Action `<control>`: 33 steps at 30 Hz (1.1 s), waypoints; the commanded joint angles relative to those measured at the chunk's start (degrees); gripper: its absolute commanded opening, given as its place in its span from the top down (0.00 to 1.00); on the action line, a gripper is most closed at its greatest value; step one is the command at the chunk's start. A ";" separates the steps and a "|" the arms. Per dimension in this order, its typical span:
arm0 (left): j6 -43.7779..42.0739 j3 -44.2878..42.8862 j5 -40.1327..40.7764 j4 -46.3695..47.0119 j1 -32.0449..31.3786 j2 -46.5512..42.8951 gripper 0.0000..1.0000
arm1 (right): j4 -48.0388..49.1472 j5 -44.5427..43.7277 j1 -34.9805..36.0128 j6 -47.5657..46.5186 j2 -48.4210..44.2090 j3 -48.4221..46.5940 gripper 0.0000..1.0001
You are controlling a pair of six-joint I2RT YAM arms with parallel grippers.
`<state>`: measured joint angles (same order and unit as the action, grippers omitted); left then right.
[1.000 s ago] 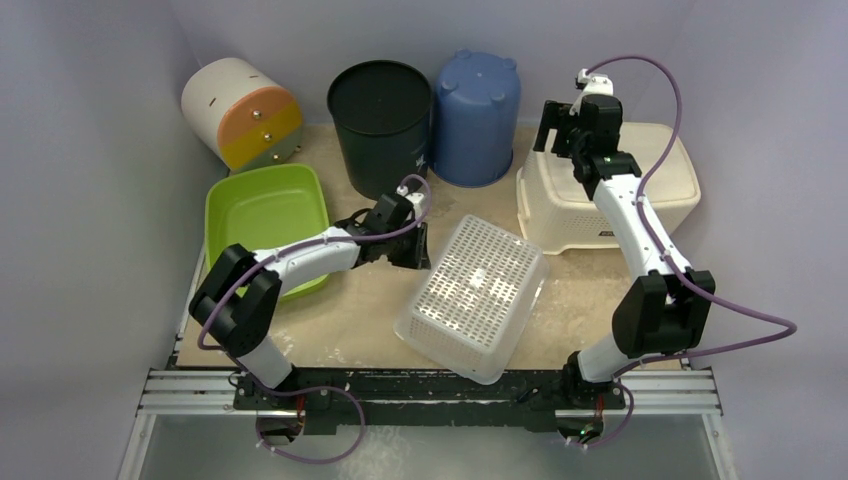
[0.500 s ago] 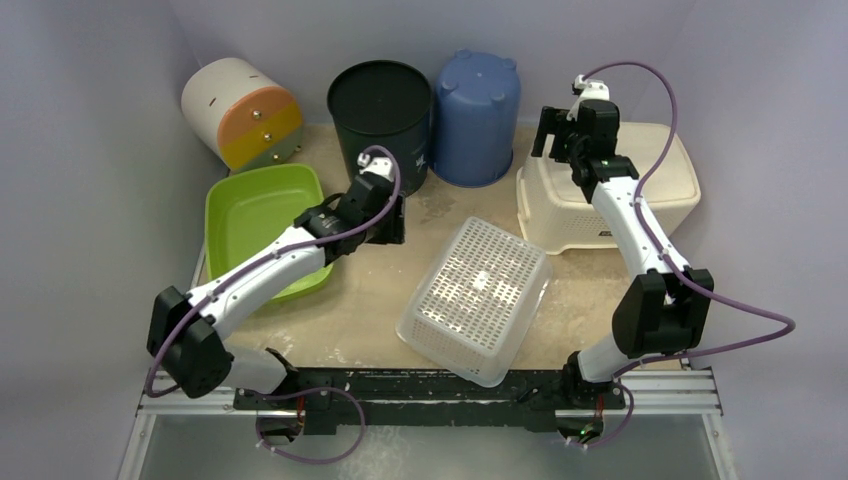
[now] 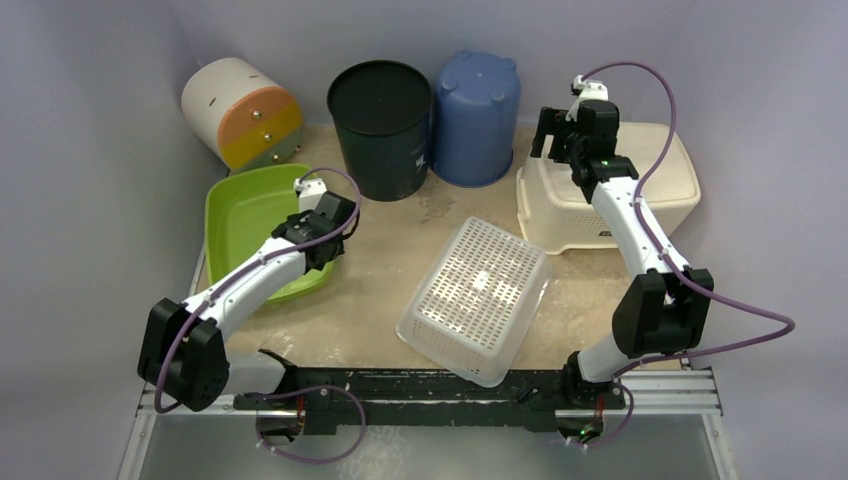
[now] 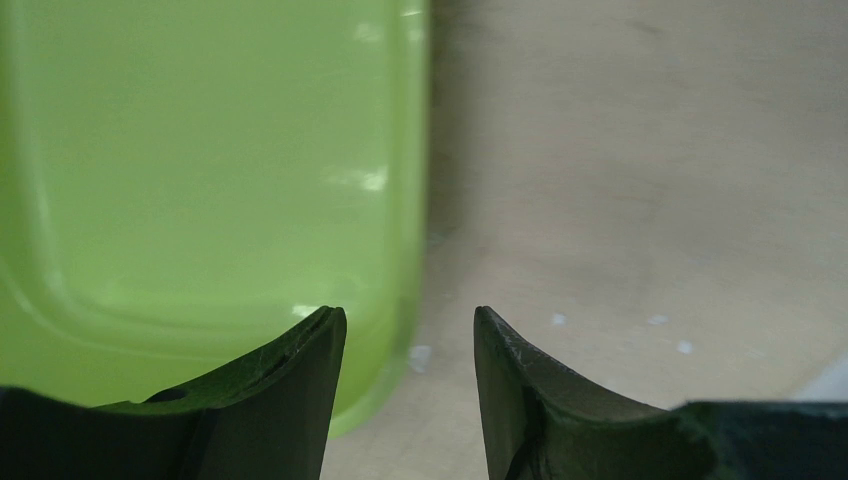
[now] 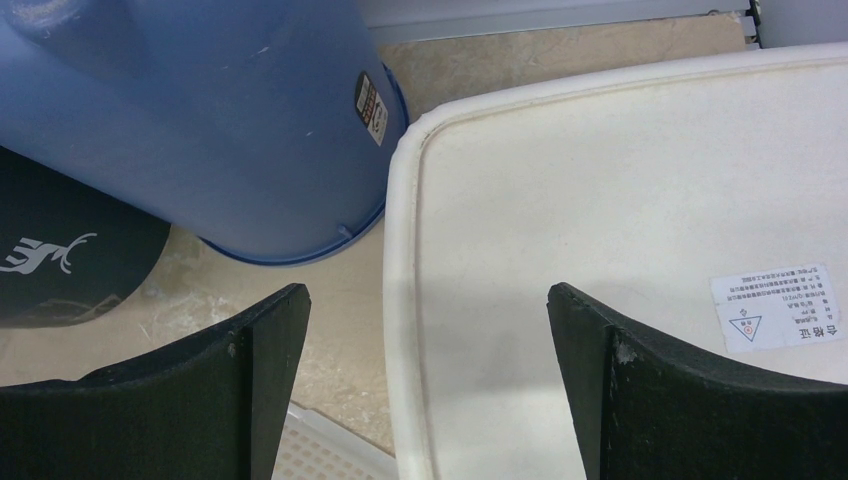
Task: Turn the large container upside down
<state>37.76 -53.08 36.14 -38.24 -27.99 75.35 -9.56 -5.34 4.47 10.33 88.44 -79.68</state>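
The large container is a white perforated basket (image 3: 475, 295). It rests on the table's middle with its base up and its rim down. One corner of it shows at the bottom of the right wrist view (image 5: 320, 445). My left gripper (image 3: 320, 250) is well to the left of it, over the right rim of the green tray (image 4: 200, 180). Its jaws (image 4: 410, 325) are open and hold nothing. My right gripper (image 3: 550, 130) hangs at the back, open (image 5: 428, 300), above the left edge of a cream tub (image 5: 620, 230). Neither gripper touches the basket.
At the back stand a black bucket (image 3: 380, 125) and an inverted blue bucket (image 3: 475, 115). A white drum with orange and yellow drawers (image 3: 240, 110) sits in the back left corner. The green tray (image 3: 255, 215) lies at the left, the cream tub (image 3: 610, 190) at the right.
My left arm has drawn back leftward from the basket's left side to the green tray's edge, and its jaws have opened wider. The basket and the right arm have stayed put.
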 commanded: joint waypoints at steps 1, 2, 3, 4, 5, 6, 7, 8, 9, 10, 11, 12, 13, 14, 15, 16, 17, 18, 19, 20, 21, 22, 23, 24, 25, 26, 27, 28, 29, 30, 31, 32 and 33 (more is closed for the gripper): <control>-1.23 0.43 3.70 5.86 1.24 -2.23 0.50 | 2.05 0.92 -0.16 -0.04 -0.58 -1.12 0.09; -1.56 0.76 3.29 6.62 1.41 -1.77 0.50 | 1.97 1.07 -0.16 0.00 -0.44 -1.29 0.09; -1.81 1.09 2.78 7.62 1.56 -1.39 0.50 | 1.92 1.06 -0.14 -0.08 -0.30 -1.41 0.09; -1.84 1.27 2.34 8.30 1.61 -1.08 0.50 | 1.87 1.04 -0.16 -0.02 -0.23 -1.51 0.09; -1.78 1.31 1.83 8.89 1.62 -0.82 0.50 | 1.88 0.97 -0.16 -0.09 -0.20 -1.61 0.09; -1.61 1.31 1.27 9.38 1.62 -0.70 0.50 | 1.76 0.83 -0.10 -0.12 -0.25 -1.62 0.09; -1.49 1.38 0.84 9.87 1.62 -0.73 0.50 | 1.80 0.67 -0.15 -0.20 -0.28 -1.62 0.09; -1.48 1.52 0.45 10.32 1.62 -0.59 0.50 | 1.75 0.56 -0.16 -0.22 -0.29 -1.58 0.09; -1.58 1.63 0.35 10.56 1.62 -0.25 0.50 | 1.74 0.47 -0.16 -0.29 -0.29 -1.56 0.09; -1.66 1.78 0.29 10.66 1.62 0.32 0.50 | 1.69 0.45 -0.16 -0.31 -0.22 -1.51 0.09; -1.76 2.21 0.25 10.92 1.70 0.89 0.50 | 1.70 0.51 -0.16 -0.25 -0.20 -1.53 0.09; -1.87 2.69 -0.06 11.48 1.75 1.51 0.49 | 1.69 0.59 -0.13 -0.30 -0.14 -1.53 0.09; -1.88 3.24 -0.62 12.32 1.79 1.93 0.49 | 1.73 0.67 -0.16 -0.32 -0.07 -1.61 0.09; -1.72 3.85 -1.09 13.18 1.80 2.31 0.49 | 1.66 0.74 -0.15 -0.38 -0.03 -1.64 0.09; -1.41 4.32 -1.54 14.05 1.80 2.90 0.50 | 1.70 0.77 -0.11 -0.40 0.09 -1.76 0.09; -1.19 4.72 -1.78 14.67 1.80 3.40 0.50 | 1.64 0.77 -0.16 -0.47 0.20 -1.86 0.09; -1.00 4.96 -1.90 15.21 1.76 3.93 0.50 | 1.57 0.84 -0.16 -0.47 0.25 -1.95 0.09; -0.91 5.28 -1.99 15.60 1.79 4.40 0.50 | 1.52 0.89 -0.15 -0.47 0.44 -2.04 0.09; -0.85 5.64 -2.10 16.08 1.80 4.76 0.50 | 1.48 0.99 -0.16 -0.43 0.53 -2.28 0.09; -0.84 5.98 -2.12 16.35 1.80 5.06 0.50 | 1.46 1.10 -0.15 -0.48 0.61 -2.39 0.09; -0.93 6.43 -2.19 16.69 1.86 5.31 0.50 | 1.46 1.24 -0.15 -0.46 0.66 -2.45 0.09; -1.02 6.90 -2.33 17.04 1.87 5.52 0.51 | 1.40 1.36 -0.14 -0.47 0.75 -2.46 0.09; -1.02 7.36 -2.49 17.23 1.88 5.65 0.55 | 1.41 1.45 -0.16 -0.46 0.77 -2.48 0.09; -1.07 7.75 -2.85 17.57 1.88 5.83 0.69 | 1.44 1.47 -0.15 -0.48 0.73 -2.38 0.09; -1.04 8.15 -3.10 17.78 1.87 5.88 0.88 | 1.50 1.48 -0.16 -0.47 0.66 -2.29 0.09; -0.94 8.38 -3.36 17.92 1.88 5.82 1.00 | 1.49 1.48 -0.16 -0.44 0.60 -2.17 0.09; -0.98 8.51 -3.68 17.88 1.84 5.46 1.00 | 1.53 1.48 -0.16 -0.48 0.55 -2.02 0.09; -1.00 8.52 -4.12 17.69 1.88 5.05 1.00 | 1.48 1.48 -0.12 -0.46 0.42 -1.91 0.09; -1.20 8.38 -4.58 17.55 1.88 4.69 1.00 | 1.53 1.47 -0.13 -0.45 0.27 -1.82 0.09; -1.46 7.97 -5.05 17.06 1.88 3.63 1.00 | 1.56 1.48 -0.16 -0.48 0.18 -1.74 0.09; -1.58 7.09 -5.68 16.11 1.88 2.61 1.00 | 1.67 1.48 -0.16 -0.47 0.00 -1.60 0.09; -1.63 5.89 -6.32 14.58 1.88 1.60 1.00 | 1.63 1.48 -0.15 -0.42 -0.10 -1.50 0.09; -1.67 4.42 -7.12 13.07 1.86 0.11 1.00 | 1.73 1.53 -0.16 -0.40 -0.30 -1.33 0.09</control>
<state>36.60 -45.21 31.88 -23.00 -26.20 80.42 -9.63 -4.71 4.47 10.31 89.19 -79.70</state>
